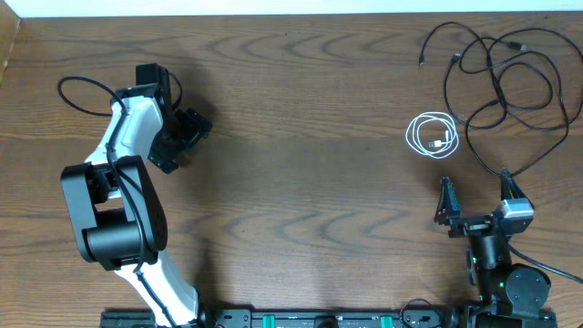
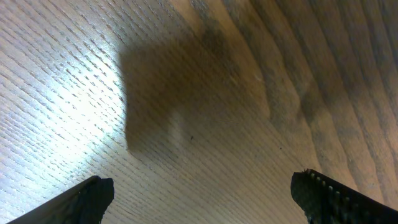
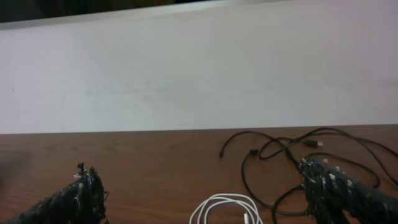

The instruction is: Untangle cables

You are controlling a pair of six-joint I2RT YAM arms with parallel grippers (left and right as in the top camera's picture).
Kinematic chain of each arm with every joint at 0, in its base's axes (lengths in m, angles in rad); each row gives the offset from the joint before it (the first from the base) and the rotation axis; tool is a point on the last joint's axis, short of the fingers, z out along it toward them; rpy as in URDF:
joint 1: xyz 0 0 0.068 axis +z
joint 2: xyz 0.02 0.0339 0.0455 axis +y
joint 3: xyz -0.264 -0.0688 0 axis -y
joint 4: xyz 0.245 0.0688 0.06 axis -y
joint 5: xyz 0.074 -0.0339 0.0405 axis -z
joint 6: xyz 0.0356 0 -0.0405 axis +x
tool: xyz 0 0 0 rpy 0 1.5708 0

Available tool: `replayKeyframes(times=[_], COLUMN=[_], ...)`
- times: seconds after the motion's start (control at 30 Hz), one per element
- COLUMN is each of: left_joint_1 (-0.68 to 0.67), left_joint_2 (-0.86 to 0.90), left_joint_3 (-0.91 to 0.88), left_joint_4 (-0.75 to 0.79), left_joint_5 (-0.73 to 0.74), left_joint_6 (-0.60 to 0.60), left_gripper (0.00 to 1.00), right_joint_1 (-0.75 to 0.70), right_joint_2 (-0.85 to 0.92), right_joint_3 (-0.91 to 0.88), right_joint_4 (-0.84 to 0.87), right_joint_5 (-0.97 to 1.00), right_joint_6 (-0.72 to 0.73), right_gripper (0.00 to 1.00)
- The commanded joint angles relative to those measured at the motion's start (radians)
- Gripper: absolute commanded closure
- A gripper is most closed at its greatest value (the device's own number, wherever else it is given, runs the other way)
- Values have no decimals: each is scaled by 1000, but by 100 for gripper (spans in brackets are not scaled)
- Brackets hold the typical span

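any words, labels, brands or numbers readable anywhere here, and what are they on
None can be read in any view.
No print shows on the black cables, the white cable, the table, the left arm or the right arm.
The rail at the front edge carries green marks, too small to read.

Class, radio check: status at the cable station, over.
Left and right jaws open, empty. Thin black cables tangled, untouched; white cable coiled beside them. Nothing blocking.

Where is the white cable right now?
In the overhead view the coiled white cable lies at right, just left of the tangled black cables and ahead of the right gripper.
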Motion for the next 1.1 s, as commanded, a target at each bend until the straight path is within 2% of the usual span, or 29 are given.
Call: replayKeyframes(times=[0.0, 0.47, 0.87, 0.97, 1.07], left_joint_1=[-2, -2, -2, -2, -2], left_joint_2=[9, 9, 9, 9, 9], left_joint_3=[-6, -6, -6, -6, -6], left_joint_4=[-5, -5, -5, -5, -5], left_joint_5=[-12, -12, -12, -12, -12], left_joint_6=[6, 6, 6, 6, 6], left_gripper=[2, 2, 2, 2, 2], right_joint_1=[-17, -18, -18, -22, -23], right_joint_2=[-7, -7, -7, -7, -7], right_joint_3=[-37, -40, -39, -39, -39], right_joint_4=[3, -134, -138, -142, -142], right_joint_5=[1, 1, 2, 53, 53], right_joint_6=[-3, -3, -3, -133, -171], right_gripper=[1, 1, 1, 1, 1])
